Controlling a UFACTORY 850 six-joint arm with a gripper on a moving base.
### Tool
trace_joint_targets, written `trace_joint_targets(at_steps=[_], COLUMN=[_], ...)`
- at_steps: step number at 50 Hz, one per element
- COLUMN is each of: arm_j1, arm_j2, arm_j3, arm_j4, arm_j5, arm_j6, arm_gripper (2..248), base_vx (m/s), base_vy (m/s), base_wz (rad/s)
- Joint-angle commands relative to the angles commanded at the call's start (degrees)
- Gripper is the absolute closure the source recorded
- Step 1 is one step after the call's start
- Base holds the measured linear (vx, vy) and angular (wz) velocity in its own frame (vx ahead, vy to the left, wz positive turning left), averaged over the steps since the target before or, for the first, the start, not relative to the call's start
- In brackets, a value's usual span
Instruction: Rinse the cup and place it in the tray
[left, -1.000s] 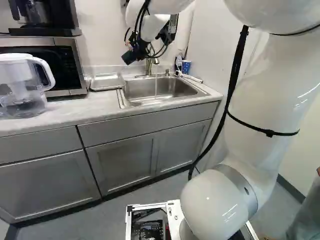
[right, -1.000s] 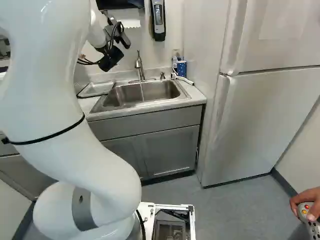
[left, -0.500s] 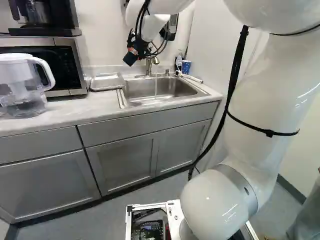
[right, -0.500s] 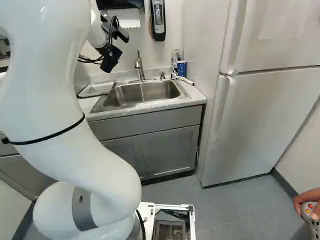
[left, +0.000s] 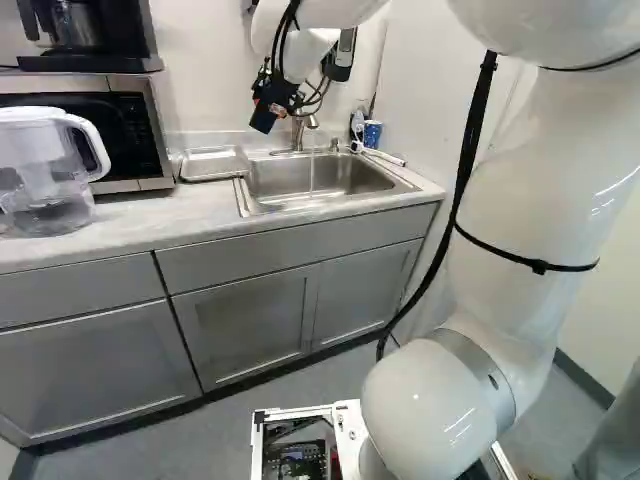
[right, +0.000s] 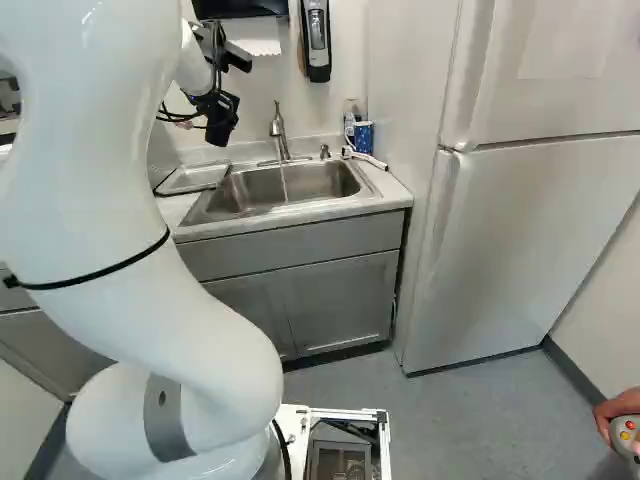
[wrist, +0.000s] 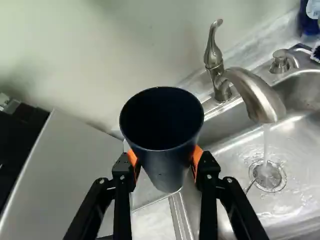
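Observation:
High beside the sink, my gripper (right: 212, 103) holds the dark cup (right: 221, 124). In the wrist view the orange pads of the gripper (wrist: 165, 159) press the dark blue cup (wrist: 169, 167) from two sides, its open mouth facing the camera. The faucet (wrist: 252, 95) runs, and its water stream (wrist: 266, 142) falls into the sink (wrist: 235, 150) beside the cup, not into it. Left of the basin in the left base view lies the tray (left: 213, 164); part of it shows beneath the cup in the wrist view.
A microwave (left: 155, 140) and a water pitcher (left: 45, 180) stand on the counter (left: 130, 225) left of the tray. Behind the sink's right corner are a blue patterned cup (right: 364, 136) and a bottle. A fridge (right: 520, 230) stands to the right.
The wrist has turned, swinging the held cup from a slanted pose to a more upright one near the faucet. The base has not moved.

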Motion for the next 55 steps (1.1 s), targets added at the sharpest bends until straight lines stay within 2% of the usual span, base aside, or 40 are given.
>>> trace_joint_targets(at_steps=[37, 55], arm_j1=[0.0, 0.0], arm_j2=[0.0, 0.0], arm_j3=[0.0, 0.0], arm_j4=[0.0, 0.0], arm_j5=[0.0, 0.0], arm_j6=[-22.28, -22.28], arm_gripper=[129, 129], base_vx=[0.0, 0.0], base_vy=[0.0, 0.0], base_wz=[0.0, 0.0])
